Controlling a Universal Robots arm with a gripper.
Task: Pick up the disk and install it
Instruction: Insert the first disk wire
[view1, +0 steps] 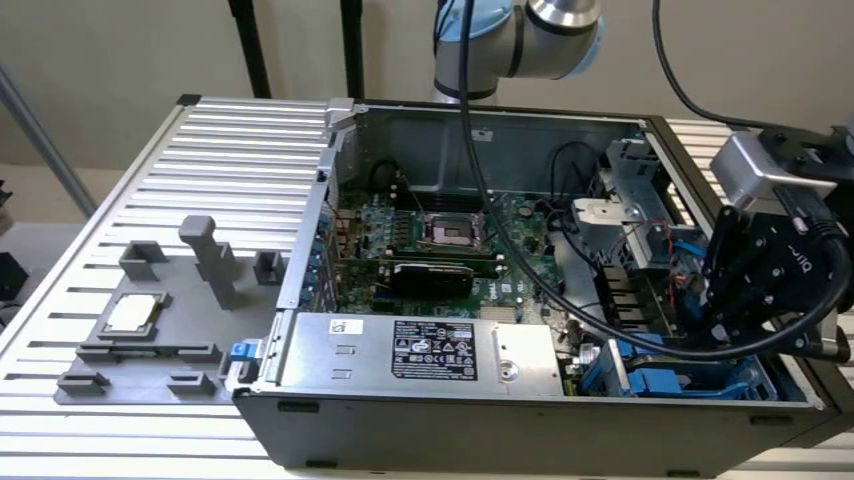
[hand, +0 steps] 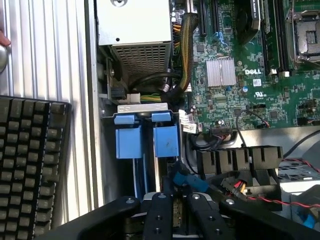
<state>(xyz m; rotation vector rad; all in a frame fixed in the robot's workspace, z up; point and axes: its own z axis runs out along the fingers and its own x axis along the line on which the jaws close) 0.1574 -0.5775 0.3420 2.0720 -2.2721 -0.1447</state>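
My claw (hand: 175, 210) hangs low in the corner of the case (view1: 534, 432) on the exterior view's right. Its fingers (hand: 159, 215) are drawn nearly together on a thin edge between them, which looks like the top of the disk (hand: 165, 142). The disk stands edge-on in the drive bay just beneath me, its blue frame and tabs showing. Beside the bay, black plugs and red wires lie loose. Beyond them is the green board (hand: 240, 75) and the silver box (hand: 135, 30). Outside the case wall a keyboard (hand: 30, 160) lies on the ribbed desk (view1: 160, 200). Well off, at the exterior view's left, the chip (view1: 134, 312) sits on grey fixtures.
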